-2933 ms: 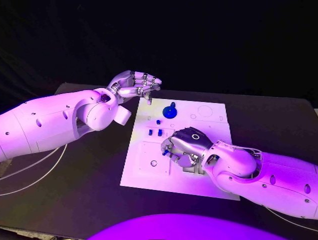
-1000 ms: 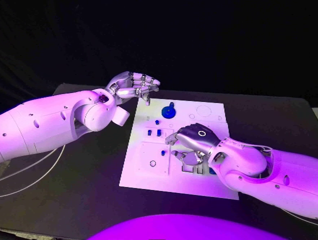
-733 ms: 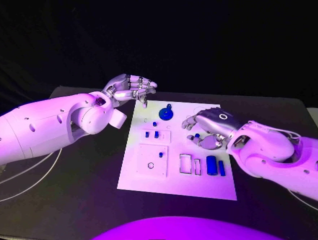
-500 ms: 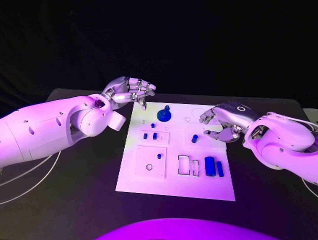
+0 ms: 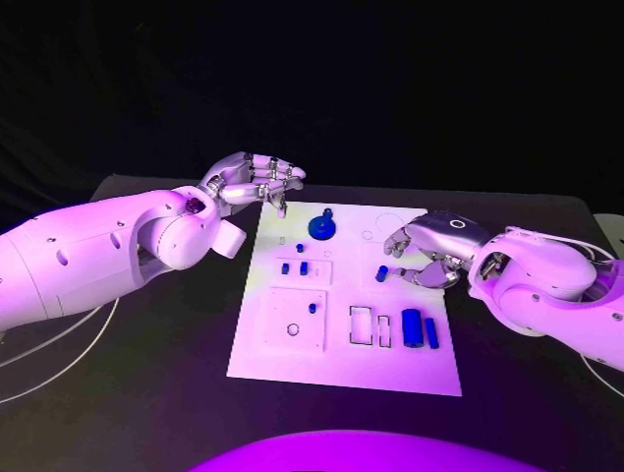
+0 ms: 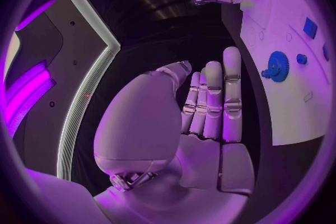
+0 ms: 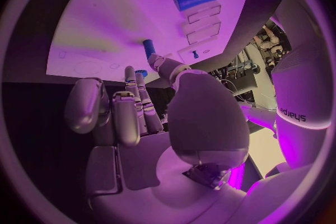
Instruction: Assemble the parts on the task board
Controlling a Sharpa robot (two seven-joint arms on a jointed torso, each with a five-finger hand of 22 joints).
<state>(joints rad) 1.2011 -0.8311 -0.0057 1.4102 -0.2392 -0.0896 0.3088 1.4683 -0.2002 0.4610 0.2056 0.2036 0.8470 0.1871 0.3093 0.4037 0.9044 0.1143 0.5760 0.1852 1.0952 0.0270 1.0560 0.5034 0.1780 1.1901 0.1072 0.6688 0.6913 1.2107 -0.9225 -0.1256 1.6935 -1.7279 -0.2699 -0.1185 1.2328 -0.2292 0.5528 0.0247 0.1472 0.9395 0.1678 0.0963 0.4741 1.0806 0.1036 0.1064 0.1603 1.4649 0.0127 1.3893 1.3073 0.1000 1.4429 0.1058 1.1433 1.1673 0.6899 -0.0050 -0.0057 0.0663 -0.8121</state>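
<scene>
Though mostly bare, task board (image 5: 343, 359) with parts (image 5: 421, 327)

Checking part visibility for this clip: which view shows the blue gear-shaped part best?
The left wrist view: the blue gear shows its toothed rim plainly, unobstructed on the task board. The head view shows it as a small disc. The right wrist view does not let me identify it.

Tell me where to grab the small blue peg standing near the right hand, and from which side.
Take the small blue peg by its upper end, coming straight down from above. It appears to stand upright on the task board, so its top and sides look free. The right hand hovers just beside it with nothing in it, so it seems best placed to pinch across the peg's sides.
</scene>
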